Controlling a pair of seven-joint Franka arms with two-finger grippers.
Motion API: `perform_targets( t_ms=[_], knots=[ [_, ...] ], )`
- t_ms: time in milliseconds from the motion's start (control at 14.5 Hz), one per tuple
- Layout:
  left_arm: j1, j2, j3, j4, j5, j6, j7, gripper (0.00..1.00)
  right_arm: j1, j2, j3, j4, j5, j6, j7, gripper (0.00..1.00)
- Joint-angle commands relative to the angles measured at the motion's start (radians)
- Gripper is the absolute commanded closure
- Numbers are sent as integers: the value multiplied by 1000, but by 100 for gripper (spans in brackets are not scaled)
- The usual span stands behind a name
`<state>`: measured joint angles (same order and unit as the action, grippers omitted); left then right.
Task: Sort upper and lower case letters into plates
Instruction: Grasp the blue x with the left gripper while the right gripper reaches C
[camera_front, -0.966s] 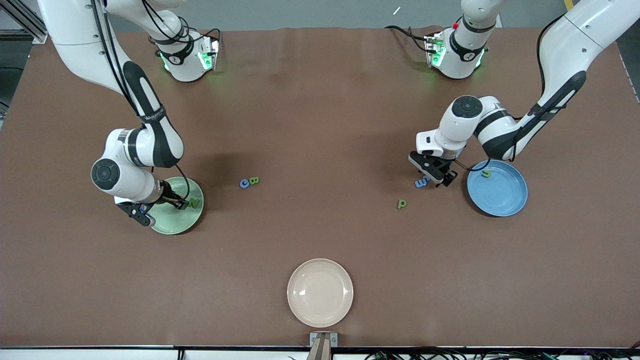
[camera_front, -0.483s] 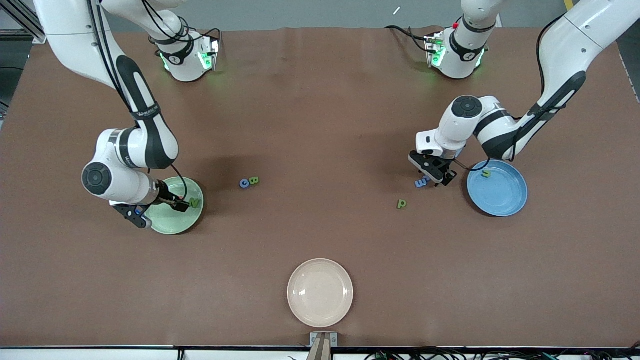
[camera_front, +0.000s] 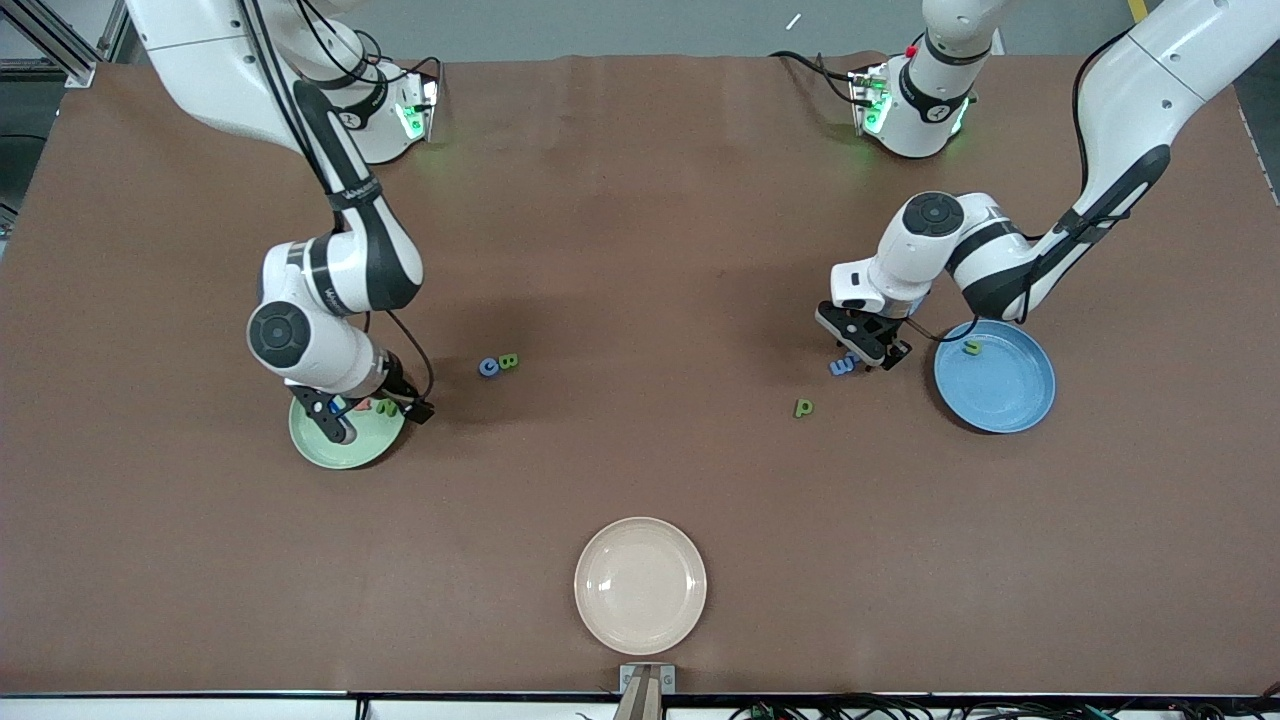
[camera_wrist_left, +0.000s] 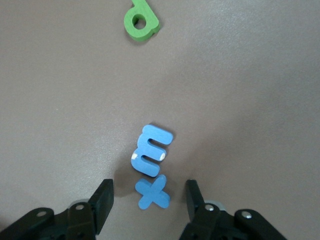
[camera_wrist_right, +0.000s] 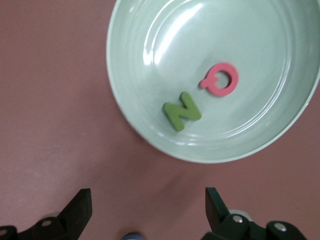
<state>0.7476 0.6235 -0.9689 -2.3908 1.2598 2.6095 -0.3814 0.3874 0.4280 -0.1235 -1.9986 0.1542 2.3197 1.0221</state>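
Observation:
My left gripper (camera_front: 872, 352) is low over the table beside the bright blue plate (camera_front: 1010, 400), which holds the green n (camera_front: 972, 347). Its fingers stand open on either side of the blue x (camera_wrist_left: 152, 194), not touching it. The blue m (camera_wrist_left: 151, 150) lies against the x, and the green p (camera_wrist_left: 141, 20) lies farther off. My right gripper (camera_front: 378, 415) hangs open and empty over the edge of the pale green plate (camera_front: 335, 452). In that plate lie the green N (camera_wrist_right: 181, 111) and the red Q (camera_wrist_right: 221, 79). The blue C (camera_front: 488, 367) and green B (camera_front: 509, 361) touch mid-table.
A cream-beige plate (camera_front: 640, 585) sits empty near the front camera's edge of the table. The arms' bases (camera_front: 910, 100) stand along the farthest edge. Brown tabletop spreads between the two groups of letters.
My right gripper opened wide, left the green N in the pale green plate and swung toward mid-table. My left gripper's fingers narrowed a little around the blue x.

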Motion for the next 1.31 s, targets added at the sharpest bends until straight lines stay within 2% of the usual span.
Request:
perform_targets(
  t_ms=[0, 138, 621, 1241],
  knots=[
    [18, 12, -14, -5, -11, 7, 1, 35, 42, 6, -2, -26, 1, 76, 113, 0],
    [18, 12, -14, -5, -11, 7, -1, 37, 74, 30, -2, -31, 1, 127, 192, 0],
    [21, 10, -14, -5, -11, 7, -1, 51, 146, 90, -2, -32, 1, 197, 265, 0],
    [29, 10, -14, -5, -11, 7, -1, 74, 205, 103, -2, -38, 1, 198, 329, 0]
  ],
)
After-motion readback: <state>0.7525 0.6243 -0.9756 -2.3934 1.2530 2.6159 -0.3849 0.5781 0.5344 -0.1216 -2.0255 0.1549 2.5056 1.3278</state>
